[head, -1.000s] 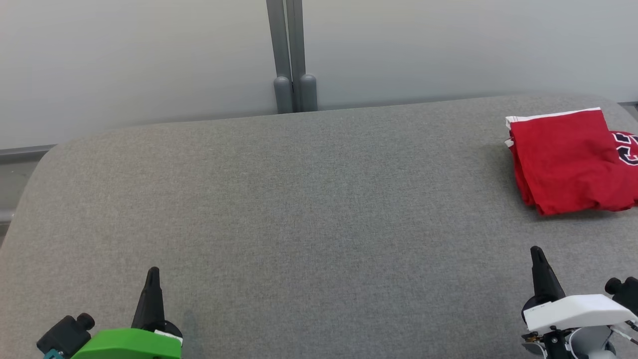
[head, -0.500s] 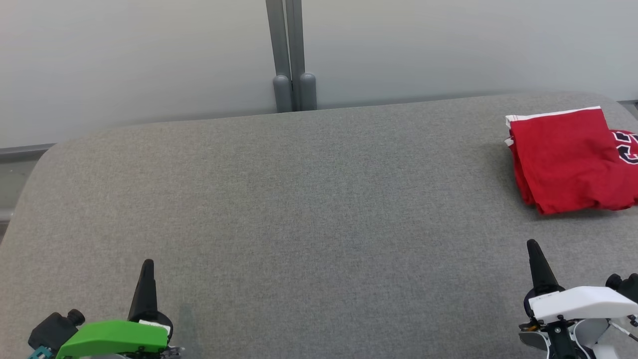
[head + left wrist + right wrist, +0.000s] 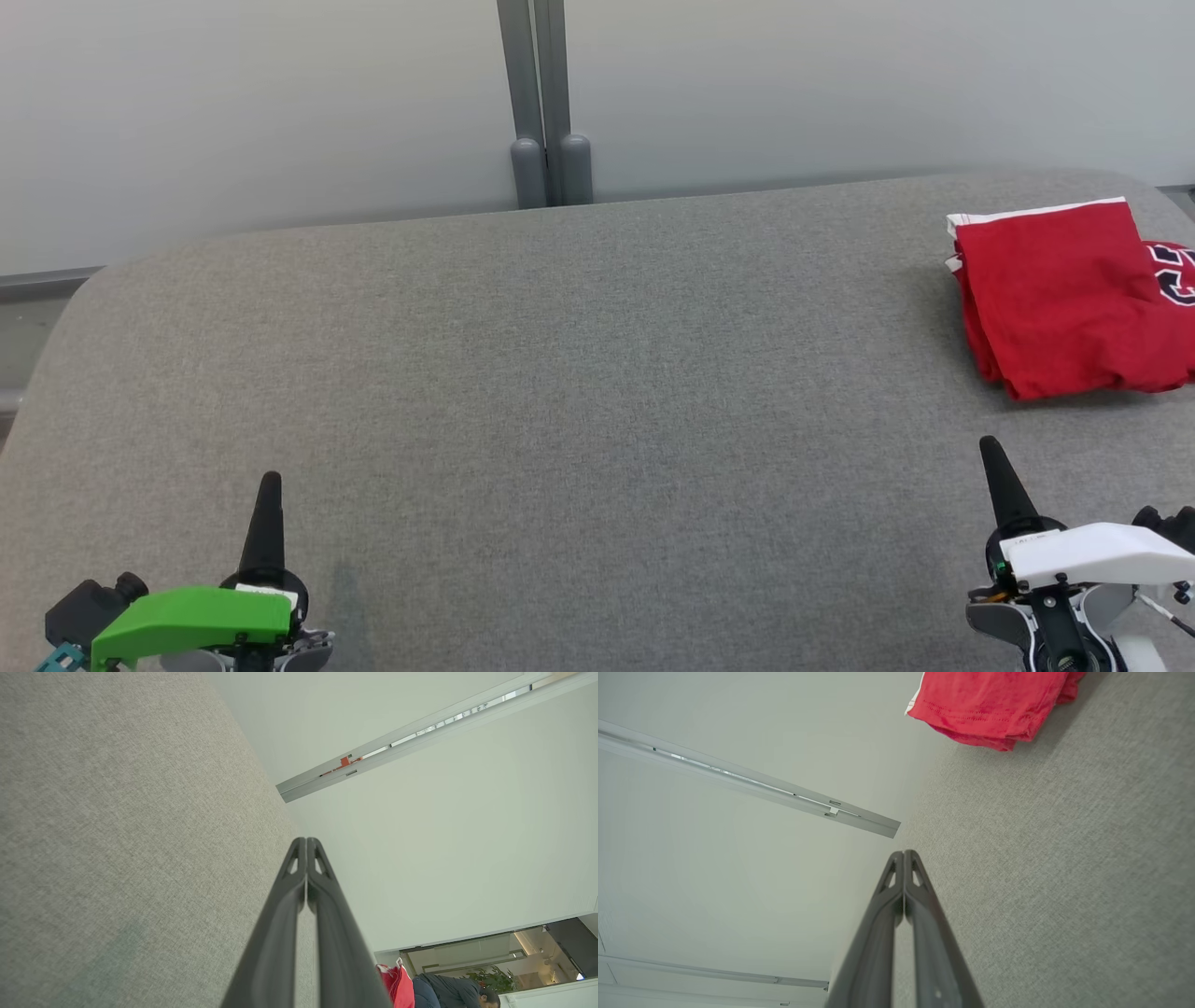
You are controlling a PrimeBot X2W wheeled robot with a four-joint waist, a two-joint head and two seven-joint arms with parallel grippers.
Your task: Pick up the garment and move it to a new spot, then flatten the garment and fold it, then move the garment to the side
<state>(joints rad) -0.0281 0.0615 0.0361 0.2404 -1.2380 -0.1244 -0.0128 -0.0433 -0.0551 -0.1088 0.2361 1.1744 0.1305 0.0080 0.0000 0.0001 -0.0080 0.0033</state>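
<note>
My left gripper (image 3: 268,481) and right gripper (image 3: 988,448) both have their fingers pressed together, holding nothing, low over a grey padded surface (image 3: 560,420). The red garment (image 3: 1064,299) lies folded at the far right, near the surface's edge. I judge a careless nudge could slump its loose layers or push it off. A grey post (image 3: 546,103) stands behind, and a person (image 3: 448,991) is well apart.
</note>
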